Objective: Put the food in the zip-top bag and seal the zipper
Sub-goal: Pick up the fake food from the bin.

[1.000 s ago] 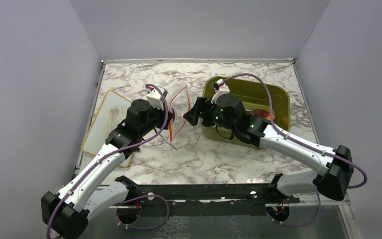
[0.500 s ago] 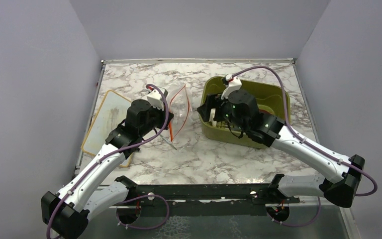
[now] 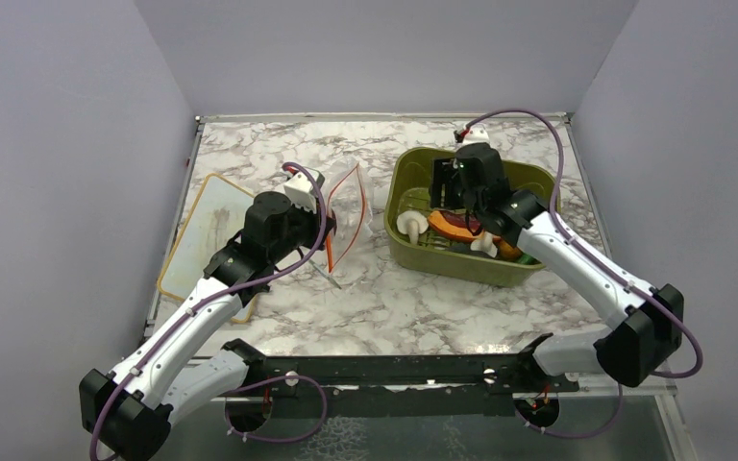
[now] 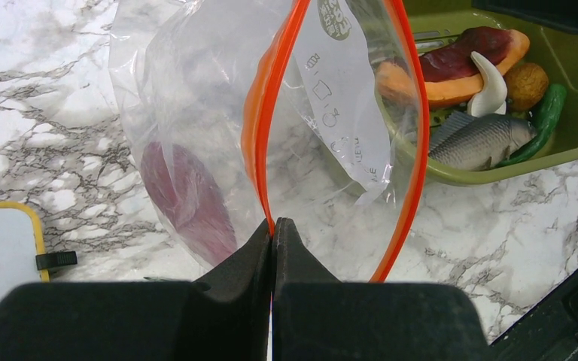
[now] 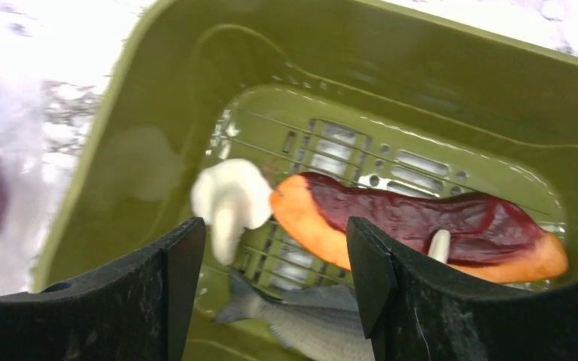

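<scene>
My left gripper is shut on the red-orange zipper of the clear zip-top bag and holds its mouth open, upright on the table. A dark red-purple piece lies inside the bag. My right gripper is open and empty above the olive-green tub. In the tub lie a white mushroom, an orange slice with a dark red top, a grey fish, a second white mushroom, a small round orange-brown piece and a green bit.
A tan-rimmed white board lies at the left of the marble table, next to my left arm. Grey walls close in the table on three sides. A black rail runs along the near edge.
My right gripper has moved right and back, from beside the bag's mouth to over the tub, uncovering the food in it. The left gripper and the bag have stayed put.
</scene>
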Motion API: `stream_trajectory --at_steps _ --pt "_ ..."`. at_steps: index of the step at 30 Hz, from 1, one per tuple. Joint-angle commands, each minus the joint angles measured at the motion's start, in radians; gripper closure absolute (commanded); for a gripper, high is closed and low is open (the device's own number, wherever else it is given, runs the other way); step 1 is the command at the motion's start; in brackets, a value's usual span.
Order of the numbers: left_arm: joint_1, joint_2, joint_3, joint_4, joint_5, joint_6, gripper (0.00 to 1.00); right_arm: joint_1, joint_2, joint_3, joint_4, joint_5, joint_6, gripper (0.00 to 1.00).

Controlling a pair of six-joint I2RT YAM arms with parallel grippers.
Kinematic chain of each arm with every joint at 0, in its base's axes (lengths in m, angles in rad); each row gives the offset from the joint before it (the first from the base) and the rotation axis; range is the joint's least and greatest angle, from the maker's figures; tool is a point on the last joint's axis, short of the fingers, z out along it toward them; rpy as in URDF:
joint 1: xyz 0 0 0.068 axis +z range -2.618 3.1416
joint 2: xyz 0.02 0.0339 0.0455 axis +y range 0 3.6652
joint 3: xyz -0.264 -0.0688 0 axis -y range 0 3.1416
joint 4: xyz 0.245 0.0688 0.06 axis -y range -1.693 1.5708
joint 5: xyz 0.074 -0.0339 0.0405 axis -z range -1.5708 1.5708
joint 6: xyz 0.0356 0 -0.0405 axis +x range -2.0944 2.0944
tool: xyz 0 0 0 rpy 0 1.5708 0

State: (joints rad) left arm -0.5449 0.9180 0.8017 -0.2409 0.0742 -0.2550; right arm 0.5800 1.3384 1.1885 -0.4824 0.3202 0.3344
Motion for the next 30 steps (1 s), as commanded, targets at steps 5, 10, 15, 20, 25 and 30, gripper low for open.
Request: stream_trajectory --at_steps 5,10,15,20,25,30 --pt "0.003 -0.018 -0.012 0.018 -0.023 0.011 1.00 -0.206 0.119 0.016 -0.047 -0.064 -0.027 0.18" --pt "0.003 -0.023 -0.013 0.020 -0.018 0.010 1.00 -0.264 0.186 0.005 -0.057 -0.047 0.055 0.16" --pt "0.003 -0.028 -0.015 0.020 -0.019 0.010 1.00 -0.284 0.263 -0.020 -0.049 -0.021 0.125 0.14" --pt "0.003 -0.035 -0.017 0.021 -0.021 0.010 1.00 -0.288 0.326 -0.033 -0.069 0.041 0.221 0.10" --pt "0.003 -0.031 -0.017 0.024 -0.019 0.009 1.00 -0.291 0.357 -0.064 -0.056 0.017 0.295 0.09" --pt "0.003 -0.031 -0.019 0.025 -0.032 0.010 1.00 -0.290 0.360 -0.109 0.011 -0.045 0.289 0.14"
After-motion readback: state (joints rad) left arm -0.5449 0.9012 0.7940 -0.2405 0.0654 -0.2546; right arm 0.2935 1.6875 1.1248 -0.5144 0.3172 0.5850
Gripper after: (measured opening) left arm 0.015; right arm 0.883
